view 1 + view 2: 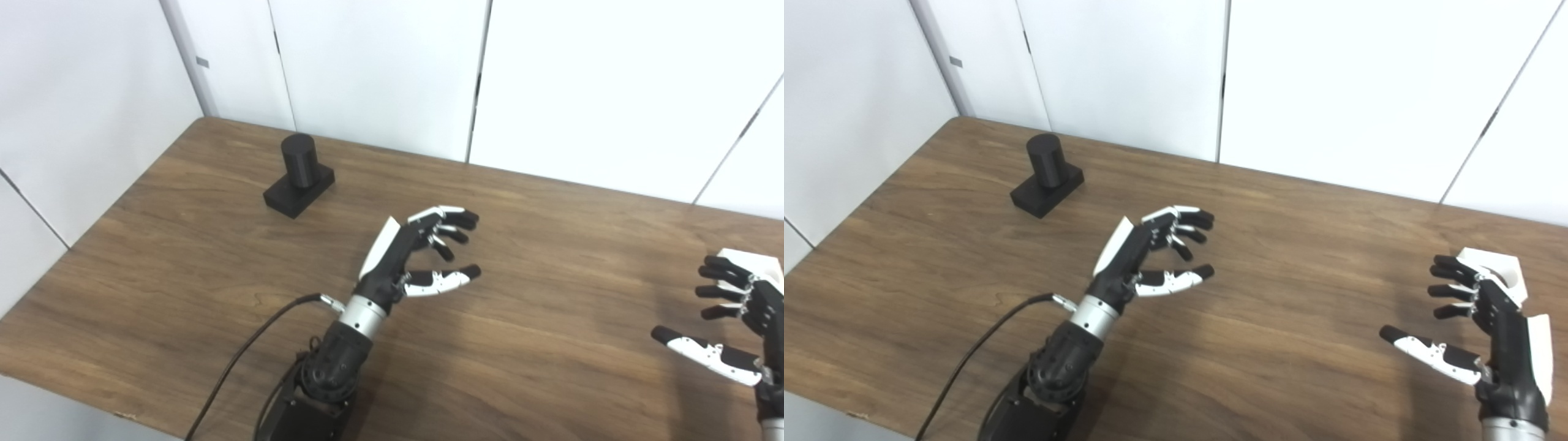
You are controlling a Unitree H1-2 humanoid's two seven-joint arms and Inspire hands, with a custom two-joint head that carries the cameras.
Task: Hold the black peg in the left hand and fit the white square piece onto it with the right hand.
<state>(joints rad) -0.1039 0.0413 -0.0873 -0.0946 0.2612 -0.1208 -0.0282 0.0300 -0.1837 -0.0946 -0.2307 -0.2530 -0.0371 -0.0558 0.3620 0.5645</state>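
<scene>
The black peg (299, 174), a short upright cylinder on a flat black base, stands on the wooden table (184, 257) at the far left. My left hand (422, 254) is open and empty over the table's middle, well to the right of the peg. The white square piece (1497, 274), with a round hole in its top, lies on the table at the far right. My right hand (1482, 324) is open and empty, its fingers just in front of the white piece and partly covering it.
White wall panels (380, 67) close the table at the back and left. A black cable (245, 355) runs from my left wrist down over the table's front edge.
</scene>
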